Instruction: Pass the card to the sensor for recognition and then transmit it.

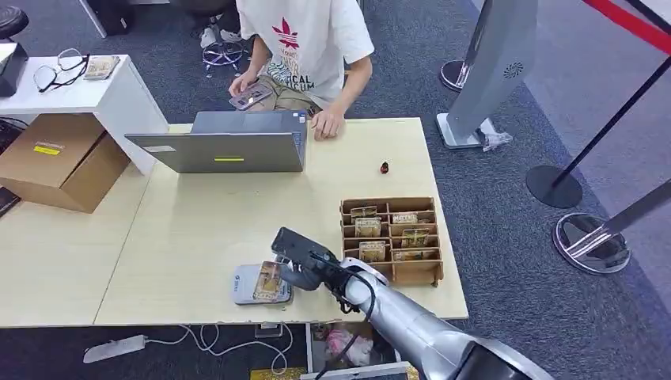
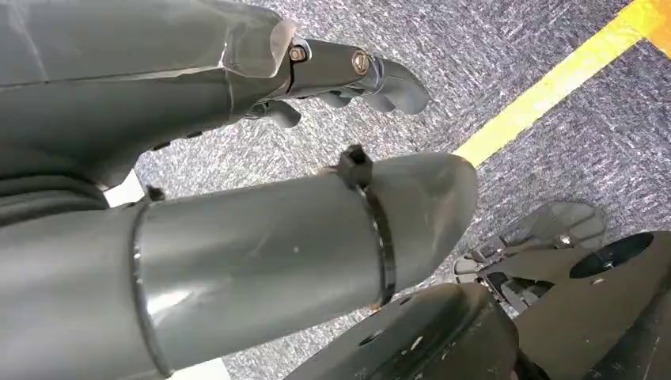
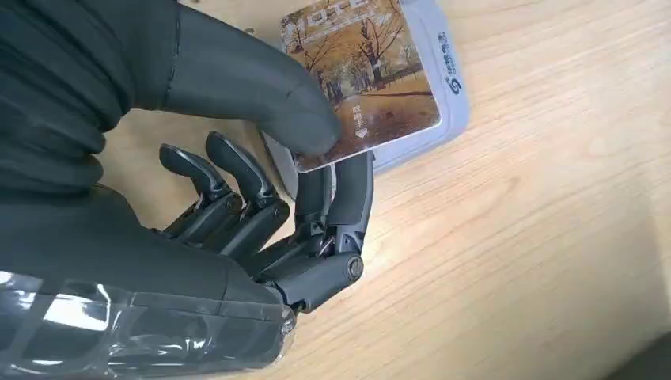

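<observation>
A card (image 3: 368, 75) printed with autumn trees lies over the pale grey sensor pad (image 1: 244, 286) near the table's front edge. My right hand (image 1: 299, 269) pinches the card (image 1: 268, 281) between thumb and fingers, holding it flat on the sensor (image 3: 443, 79). The thumb (image 3: 269, 91) presses the card's near corner from above, with fingers (image 3: 348, 198) under its edge. My left hand (image 2: 348, 75) hangs over grey carpet, fingers loosely curled and holding nothing.
A wooden card rack (image 1: 392, 237) with several more cards stands just right of my right hand. An open laptop (image 1: 229, 142) sits at the table's far side, where a seated person (image 1: 305, 55) holds a phone. A small dark object (image 1: 384, 167) lies mid-table.
</observation>
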`<state>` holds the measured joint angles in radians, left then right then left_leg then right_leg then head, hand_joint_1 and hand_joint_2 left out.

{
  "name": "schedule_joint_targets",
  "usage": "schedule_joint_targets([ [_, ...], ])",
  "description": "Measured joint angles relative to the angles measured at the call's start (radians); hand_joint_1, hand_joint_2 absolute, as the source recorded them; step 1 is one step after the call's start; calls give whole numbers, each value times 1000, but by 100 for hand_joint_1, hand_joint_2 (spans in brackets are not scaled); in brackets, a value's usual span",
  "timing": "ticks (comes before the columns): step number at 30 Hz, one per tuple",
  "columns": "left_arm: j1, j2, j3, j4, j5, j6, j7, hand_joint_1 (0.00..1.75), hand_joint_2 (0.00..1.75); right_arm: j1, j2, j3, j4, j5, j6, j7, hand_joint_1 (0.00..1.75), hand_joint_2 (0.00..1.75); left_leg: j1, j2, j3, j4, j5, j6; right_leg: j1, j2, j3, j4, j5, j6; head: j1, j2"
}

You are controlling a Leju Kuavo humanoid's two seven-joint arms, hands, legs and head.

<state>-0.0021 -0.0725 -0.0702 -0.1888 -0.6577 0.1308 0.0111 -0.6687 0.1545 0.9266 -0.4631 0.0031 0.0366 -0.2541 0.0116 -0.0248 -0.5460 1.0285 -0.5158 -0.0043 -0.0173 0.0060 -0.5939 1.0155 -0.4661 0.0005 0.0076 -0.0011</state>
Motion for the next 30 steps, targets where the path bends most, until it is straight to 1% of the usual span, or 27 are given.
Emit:
schedule_joint_targets([
  [3,0,0,0,0,0,-1,0,0,0,-3,2,6,6,0,5,4,175,175,0,0,0,0,0,0,0,0,0,0,0,0,0,0],
  [7,0,0,0,0,-2,-1,0,0,0,-10,11,19,18,4,16,28,175,175,0,0,0,0,0,0,0,0,0,0,0,0,0,0],
  [18,0,0,0,0,-10,-6,0,0,0,-34,32,25,48,-9,15,65,175,175,0,0,0,0,0,0,0,0,0,0,0,0,0,0],
  [30,0,0,0,0,-11,-8,-1,0,0,-68,49,51,75,10,7,102,175,175,0,0,0,0,0,0,0,0,0,0,0,0,0,0],
])
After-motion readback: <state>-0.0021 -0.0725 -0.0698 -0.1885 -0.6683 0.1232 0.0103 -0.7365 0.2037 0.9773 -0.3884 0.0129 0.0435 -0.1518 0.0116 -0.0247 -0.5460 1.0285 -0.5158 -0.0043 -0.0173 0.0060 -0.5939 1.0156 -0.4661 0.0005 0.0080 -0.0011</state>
